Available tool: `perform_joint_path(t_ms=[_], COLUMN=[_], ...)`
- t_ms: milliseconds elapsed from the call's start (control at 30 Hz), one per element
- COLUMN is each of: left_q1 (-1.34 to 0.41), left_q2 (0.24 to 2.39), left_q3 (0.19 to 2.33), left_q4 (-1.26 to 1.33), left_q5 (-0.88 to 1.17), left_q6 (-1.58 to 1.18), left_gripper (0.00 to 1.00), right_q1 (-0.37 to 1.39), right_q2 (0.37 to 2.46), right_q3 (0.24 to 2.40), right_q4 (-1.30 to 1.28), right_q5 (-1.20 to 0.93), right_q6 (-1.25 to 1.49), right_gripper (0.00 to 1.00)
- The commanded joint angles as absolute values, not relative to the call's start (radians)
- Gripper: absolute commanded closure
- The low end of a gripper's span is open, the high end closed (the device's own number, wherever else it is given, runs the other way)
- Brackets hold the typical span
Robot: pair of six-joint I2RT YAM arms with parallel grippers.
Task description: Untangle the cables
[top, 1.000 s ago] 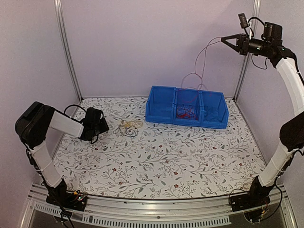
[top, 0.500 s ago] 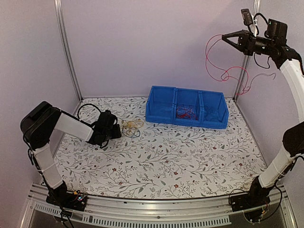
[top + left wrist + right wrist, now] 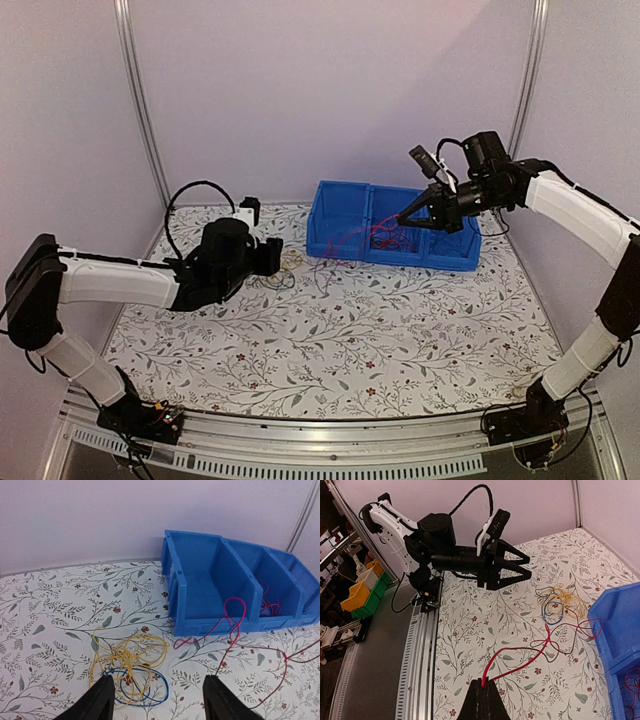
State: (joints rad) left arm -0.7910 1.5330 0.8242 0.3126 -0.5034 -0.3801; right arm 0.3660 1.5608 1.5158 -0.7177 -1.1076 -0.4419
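Observation:
A tangle of yellow cable [image 3: 127, 655] with a blue loop [image 3: 150, 692] lies on the floral table, left of the blue bin [image 3: 215, 580]. My left gripper [image 3: 158, 680] is open and empty, well above the table, with the tangle just ahead of its left finger. In the top view it [image 3: 278, 255] sits beside the tangle [image 3: 290, 262]. My right gripper [image 3: 482, 682] is shut on a red cable [image 3: 520, 655]. It [image 3: 405, 220] hovers high over the table, in front of the bin. The red cable [image 3: 235, 615] hangs in the air in front of the bin.
The blue bin [image 3: 395, 235] has three compartments and stands at the back; more red wire [image 3: 385, 238] lies in the middle one. White walls and metal posts close off the back and sides. The aluminium rail [image 3: 300, 455] runs along the near edge.
My right arm has swung down from high on the right to in front of the bin, carrying the red cable. My left arm has reached right, up to the yellow tangle.

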Motion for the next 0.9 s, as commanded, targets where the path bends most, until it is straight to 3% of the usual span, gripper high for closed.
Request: perform_joint_path(t_ms=[0,100,233,567,700,867], left_q1=[-0.830,-0.863,-0.940,-1.004,-1.004,-1.004], left_q2=[1.495,1.516,1.576,1.769,1.819,1.866], left_q3=[0.745,0.706,0.718,0.926,0.978,1.036], left_q4=[0.492,0.633,0.759,0.751,0.706,0.643], left_q5=[-0.364,-0.224,-0.194,-0.018,-0.046,-0.097], left_q6=[-0.275,-0.221,-0.118,-0.032,-0.041,-0.042], left_gripper=[0.38,0.36,0.35,0.37,0.45,0.64], right_q1=[0.416,0.440,0.466,0.492,0.493,0.492], right_q2=[1.565,1.592,1.603,1.594,1.590,1.576], right_q3=[1.441,1.439,1.454,1.475,1.481,1.488], right_q4=[-0.649,-0.622,-0.610,-0.594,-0.596,-0.597], right_q5=[-1.045,-1.038,-1.014,-0.999,-1.002,-0.996], right_q6=[-0.466,-0.431,-0.400,-0.343,-0.335,-0.330], right_gripper=[1.00,1.00,1.00,1.00,1.00,1.00])
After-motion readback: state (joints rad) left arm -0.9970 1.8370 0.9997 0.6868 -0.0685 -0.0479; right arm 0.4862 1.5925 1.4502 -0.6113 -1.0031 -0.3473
